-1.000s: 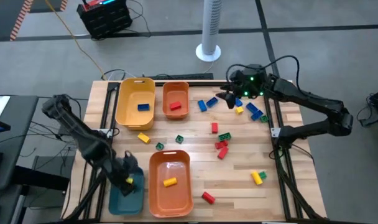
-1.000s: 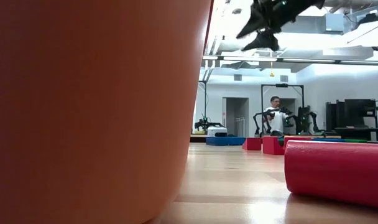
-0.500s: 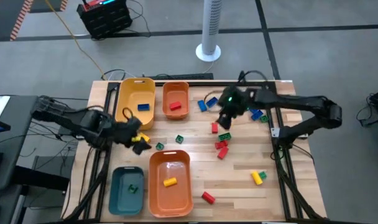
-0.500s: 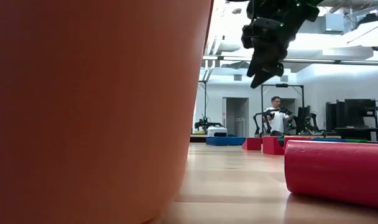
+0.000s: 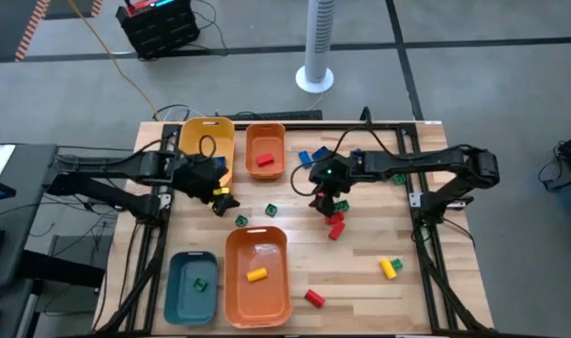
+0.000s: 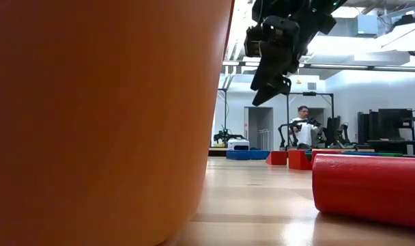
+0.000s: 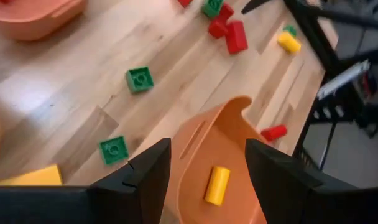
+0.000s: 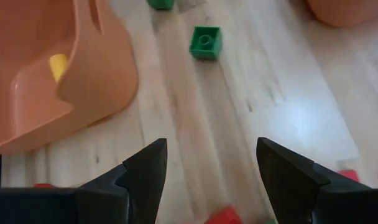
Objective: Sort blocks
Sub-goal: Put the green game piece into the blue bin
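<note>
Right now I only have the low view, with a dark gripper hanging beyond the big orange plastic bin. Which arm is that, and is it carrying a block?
Observer: That's the right gripper, open and empty, at the cluster of small red and green plastic bricks mid-table.
Operator: And the other arm?
Observer: The left gripper is also open and empty. It hovers by a small yellow plastic brick near the yellow plastic bin.

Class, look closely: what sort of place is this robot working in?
Probably a robotics lab: bare concrete floor around the wooden table, and in the low view another robot rig with a person.
</note>
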